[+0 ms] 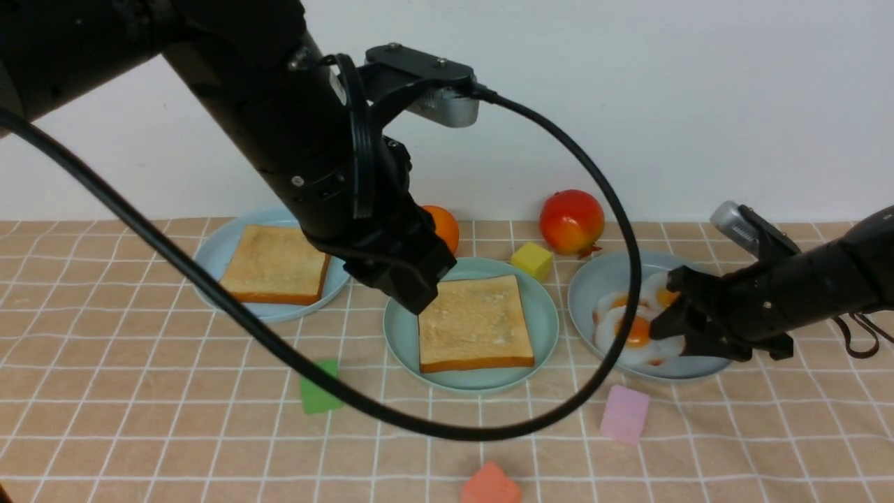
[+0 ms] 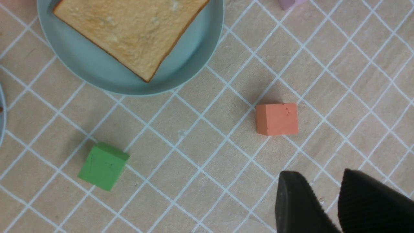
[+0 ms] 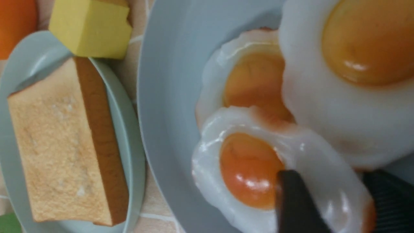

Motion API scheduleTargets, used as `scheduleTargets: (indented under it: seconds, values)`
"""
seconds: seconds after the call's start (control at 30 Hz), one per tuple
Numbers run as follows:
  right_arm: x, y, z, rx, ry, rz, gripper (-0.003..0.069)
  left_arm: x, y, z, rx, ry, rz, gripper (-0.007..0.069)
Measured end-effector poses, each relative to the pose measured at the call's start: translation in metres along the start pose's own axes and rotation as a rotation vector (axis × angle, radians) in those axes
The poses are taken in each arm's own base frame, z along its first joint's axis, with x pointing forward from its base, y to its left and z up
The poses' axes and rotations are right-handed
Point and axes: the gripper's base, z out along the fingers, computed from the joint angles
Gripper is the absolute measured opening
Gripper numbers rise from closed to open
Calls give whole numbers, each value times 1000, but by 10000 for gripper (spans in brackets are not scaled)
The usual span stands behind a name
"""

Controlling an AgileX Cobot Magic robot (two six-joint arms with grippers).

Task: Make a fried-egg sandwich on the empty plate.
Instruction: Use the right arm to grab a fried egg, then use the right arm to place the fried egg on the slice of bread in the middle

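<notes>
While left gripper (image 2: 320,184) gapes narrowly, right gripper (image 3: 336,181) flanks a glossy egg (image 3: 255,168), grip unclear.

Three round plates stand on the table (image 1: 126,447): a light blue plate (image 1: 209,262), a mint-green plate (image 1: 545,314) and a grey-blue plate (image 1: 594,283). There are two toast slices, the left toast (image 1: 276,264) and the middle toast (image 1: 475,321), one on each of the first two plates. Three fried eggs overlap on the third plate: the frontmost egg (image 3: 249,168), the half-covered egg (image 3: 252,77) and the rear egg (image 3: 365,42). Four small blocks lie about, one of each colour: a yellow block (image 1: 531,260), a green block (image 2: 103,165), a pink block (image 1: 624,413) and a coral block (image 2: 277,118). Two round fruits sit at the back, one orange (image 1: 443,227) and one red fruit (image 1: 571,221). Two black arms reach in, the left arm (image 1: 293,140) and the right arm (image 1: 803,293).
</notes>
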Motion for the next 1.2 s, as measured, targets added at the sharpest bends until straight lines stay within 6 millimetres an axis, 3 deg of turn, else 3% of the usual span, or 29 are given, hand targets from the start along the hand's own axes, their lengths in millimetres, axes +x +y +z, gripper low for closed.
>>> scheduleTargets:
  seconds: [0.1, 0.23, 0.33, 0.43, 0.5, 0.6, 0.7, 0.77, 0.87, 0.9, 1.07, 1.2]
  values:
    - [0, -1, 1, 3, 3, -3, 196, 1, 2, 0, -17, 7, -34, 217]
    - [0, 0, -1, 3, 7, -16, 166, 12, 0, 1, -29, 31, -132, 217]
    - [0, 3, -4, -4, 8, -48, 160, 34, -3, 0, -39, 69, -179, 217]
    - [-2, 12, -15, -34, -13, -95, 95, 63, -5, -3, -77, 114, -222, 217]
    - [-4, 25, -28, -75, -48, -127, 50, 83, -4, -11, -111, 113, -248, 217]
    - [-6, 46, -43, -133, -118, -172, 50, 105, -2, -18, -146, 56, -273, 217]
    - [-2, 82, -49, -255, -198, -231, 52, 129, -4, -26, -157, -51, -270, 217]
    - [7, 106, -41, -342, -213, -238, 52, 138, -9, -31, -139, -124, -246, 217]
    - [18, 127, -28, -411, -212, -252, 52, 144, -17, -36, -107, -193, -195, 217]
    - [27, 135, -15, -433, -195, -274, 52, 146, -22, -41, -87, -234, -151, 217]
    - [40, 141, 24, -442, -119, -280, 52, 147, -29, -47, -56, -288, -83, 217]
    - [41, 138, 42, -442, -88, -262, 52, 147, -29, -46, -53, -285, -84, 217]
